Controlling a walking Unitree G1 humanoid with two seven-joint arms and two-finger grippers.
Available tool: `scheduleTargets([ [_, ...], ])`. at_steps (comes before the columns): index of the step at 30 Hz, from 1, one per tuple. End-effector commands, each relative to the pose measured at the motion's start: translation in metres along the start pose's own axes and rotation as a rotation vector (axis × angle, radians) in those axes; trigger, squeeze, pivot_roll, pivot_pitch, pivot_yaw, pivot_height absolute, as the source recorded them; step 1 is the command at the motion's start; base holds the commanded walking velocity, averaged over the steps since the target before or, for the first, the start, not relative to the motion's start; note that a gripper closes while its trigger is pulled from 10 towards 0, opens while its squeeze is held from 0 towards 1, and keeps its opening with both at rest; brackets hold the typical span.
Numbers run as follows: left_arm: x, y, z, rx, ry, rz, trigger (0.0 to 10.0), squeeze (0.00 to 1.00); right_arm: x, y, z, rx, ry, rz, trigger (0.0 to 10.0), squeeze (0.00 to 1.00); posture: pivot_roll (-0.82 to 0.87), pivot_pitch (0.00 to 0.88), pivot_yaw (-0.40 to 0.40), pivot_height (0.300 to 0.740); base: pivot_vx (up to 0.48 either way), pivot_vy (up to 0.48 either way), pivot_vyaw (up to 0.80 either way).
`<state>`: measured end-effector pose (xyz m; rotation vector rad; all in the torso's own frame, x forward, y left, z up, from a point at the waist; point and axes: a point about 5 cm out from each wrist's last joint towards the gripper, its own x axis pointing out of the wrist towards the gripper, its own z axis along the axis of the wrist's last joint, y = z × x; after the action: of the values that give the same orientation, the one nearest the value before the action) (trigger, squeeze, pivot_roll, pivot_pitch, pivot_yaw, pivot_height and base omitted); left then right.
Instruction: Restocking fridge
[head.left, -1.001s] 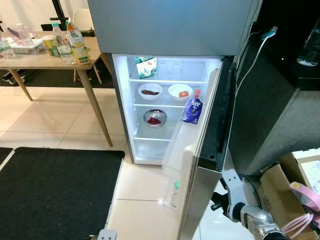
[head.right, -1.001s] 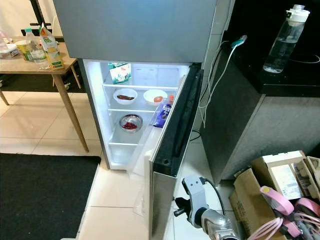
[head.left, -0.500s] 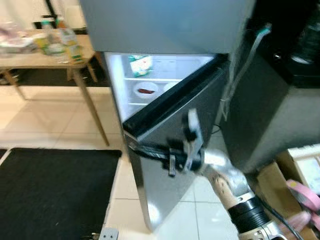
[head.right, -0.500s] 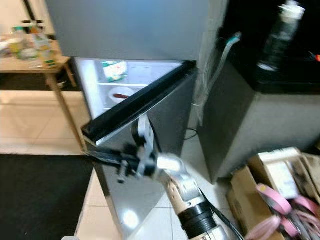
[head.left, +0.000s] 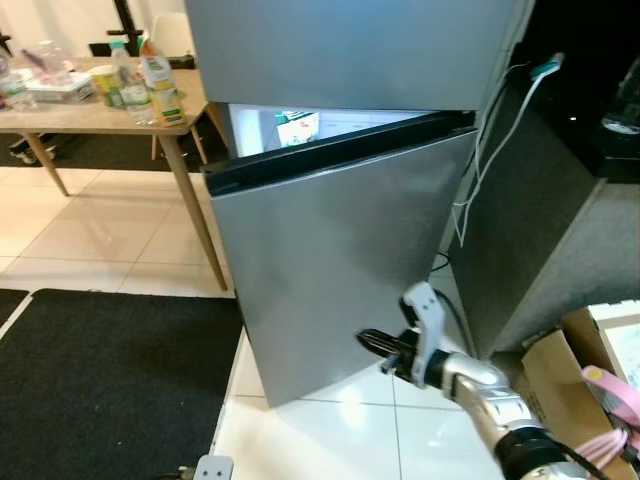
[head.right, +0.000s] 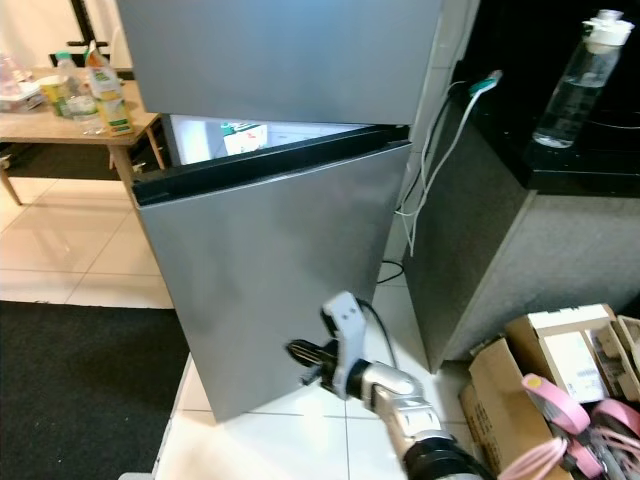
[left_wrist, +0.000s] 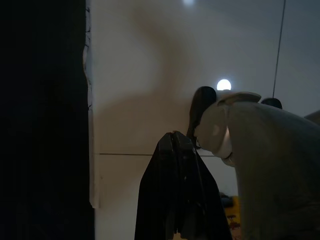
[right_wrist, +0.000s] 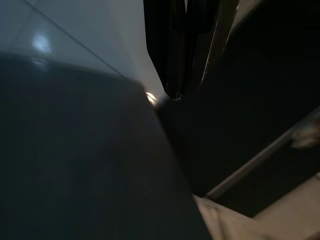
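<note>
- Fridge door (head.left: 340, 250), grey, seen nearly shut; only a narrow lit wedge left at its top edge, w/ a green-and-white carton (head.left: 297, 127) visible inside on the top shelf.
- Freezer door (head.left: 350, 50) above is closed.
- Right gripper (head.left: 375, 343) is held low in front of the fridge door, near its lower right part; fingers are pressed together, nothing held. Contact w/ the door can't be told.
- Left gripper (left_wrist: 176, 165) is seen in the left wrist view, fingers closed together, empty, over pale floor tiles (left_wrist: 150, 75); arm idle.
- Wooden table (head.left: 100, 115) stands to the left of the fridge, w/ bottles and a juice carton (head.left: 160, 85) on it.
- Black mat (head.left: 110, 380) lies on the floor, front-left.
- Clear water bottle (head.right: 575, 80) stands on the dark counter (head.right: 590, 170) right of the fridge; cardboard boxes (head.right: 545, 365) sit below it.
</note>
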<state>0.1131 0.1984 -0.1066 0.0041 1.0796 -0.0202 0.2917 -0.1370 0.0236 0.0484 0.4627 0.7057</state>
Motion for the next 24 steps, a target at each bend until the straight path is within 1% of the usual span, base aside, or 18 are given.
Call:
scheduleTargets([
  [1, -0.003, -0.005, -0.017, -0.005, 0.060, -0.012, 10.0, 0.00, -0.011, -0.006, -0.033, 0.052, 0.126, -0.092, 10.0, 0.00, -0.08, 0.029, -0.041, 0.740, 0.000, 0.000, 0.73],
  [2, -0.003, -0.005, -0.017, -0.005, 0.060, -0.012, 10.0, 0.00, -0.020, -0.011, -0.050, 0.072, 0.189, -0.152, 10.0, 0.00, -0.08, 0.029, -0.041, 0.740, 0.000, 0.000, 0.73],
  [4, -0.003, -0.004, -0.016, -0.001, 0.059, -0.009, 10.0, 0.00, -0.046, -0.020, -0.087, 0.067, 0.359, -0.272, 10.0, 0.00, -0.08, 0.029, -0.041, 0.740, 0.000, 0.000, 0.73],
  [5, -0.003, -0.004, -0.016, -0.001, 0.059, -0.009, 10.0, 0.00, -0.046, -0.020, -0.087, 0.067, 0.359, -0.272, 10.0, 0.00, -0.08, 0.029, -0.041, 0.740, 0.000, 0.000, 0.73],
  [6, -0.003, -0.003, -0.016, 0.005, 0.059, -0.005, 10.0, 0.00, -0.061, -0.023, -0.107, 0.066, 0.444, -0.335, 10.0, 0.00, -0.08, 0.025, -0.039, 0.740, 0.000, 0.000, 0.73],
  [7, -0.003, -0.003, -0.016, 0.005, 0.059, -0.005, 10.0, 0.00, -0.061, -0.023, -0.107, 0.066, 0.444, -0.335, 10.0, 0.00, -0.08, 0.025, -0.039, 0.740, 0.000, 0.000, 0.73],
  [8, -0.003, -0.002, -0.016, 0.009, 0.059, -0.002, 10.0, 0.00, -0.075, -0.022, -0.125, 0.074, 0.515, -0.376, 10.0, 0.00, -0.08, 0.021, -0.035, 0.740, 0.000, 0.000, 0.73],
  [9, -0.003, -0.002, -0.016, 0.009, 0.059, -0.002, 10.0, 0.00, -0.075, -0.022, -0.125, 0.074, 0.515, -0.376, 10.0, 0.00, -0.08, 0.021, -0.035, 0.740, 0.000, 0.000, 0.73],
  [10, -0.003, -0.001, -0.016, 0.013, 0.058, 0.001, 10.0, 0.00, -0.087, -0.020, -0.140, 0.087, 0.573, -0.407, 10.0, 0.00, -0.08, 0.021, -0.035, 0.740, 0.000, 0.000, 0.73],
  [13, -0.003, -0.001, -0.016, 0.013, 0.058, 0.001, 10.0, 0.00, -0.087, -0.020, -0.140, 0.087, 0.573, -0.407, 10.0, 0.00, -0.08, 0.021, -0.035, 0.740, 0.000, 0.000, 0.73],
  [15, -0.003, 0.001, -0.013, 0.023, 0.051, 0.007, 10.0, 0.00, -0.104, -0.011, -0.162, 0.111, 0.655, -0.433, 10.0, 0.00, -0.08, 0.019, -0.030, 0.740, 0.000, 0.000, 0.73],
  [16, -0.003, 0.001, -0.012, 0.026, 0.047, 0.010, 10.0, 0.00, -0.109, -0.008, -0.169, 0.118, 0.683, -0.443, 10.0, 0.00, -0.08, 0.019, -0.027, 0.740, 0.000, 0.000, 0.73],
  [17, -0.003, 0.001, -0.012, 0.026, 0.047, 0.010, 10.0, 0.00, -0.109, -0.008, -0.169, 0.118, 0.683, -0.443, 10.0, 0.00, -0.08, 0.019, -0.027, 0.740, 0.000, 0.000, 0.73],
  [19, -0.002, 0.002, -0.011, 0.029, 0.043, 0.013, 10.0, 0.00, -0.118, -0.003, -0.180, 0.133, 0.725, -0.456, 10.0, 0.00, -0.08, 0.019, -0.022, 0.740, 0.000, 0.000, 0.73],
  [20, -0.002, 0.002, -0.011, 0.029, 0.043, 0.013, 10.0, 0.00, -0.118, -0.003, -0.180, 0.133, 0.725, -0.456, 10.0, 0.00, -0.08, 0.019, -0.022, 0.740, 0.000, 0.000, 0.73],
  [24, -0.002, 0.002, -0.009, 0.023, 0.037, 0.017, 10.0, 0.00, -0.127, 0.001, -0.189, 0.134, 0.770, -0.488, 10.0, 0.00, -0.08, 0.021, -0.021, 0.740, 0.000, 0.000, 0.72],
])
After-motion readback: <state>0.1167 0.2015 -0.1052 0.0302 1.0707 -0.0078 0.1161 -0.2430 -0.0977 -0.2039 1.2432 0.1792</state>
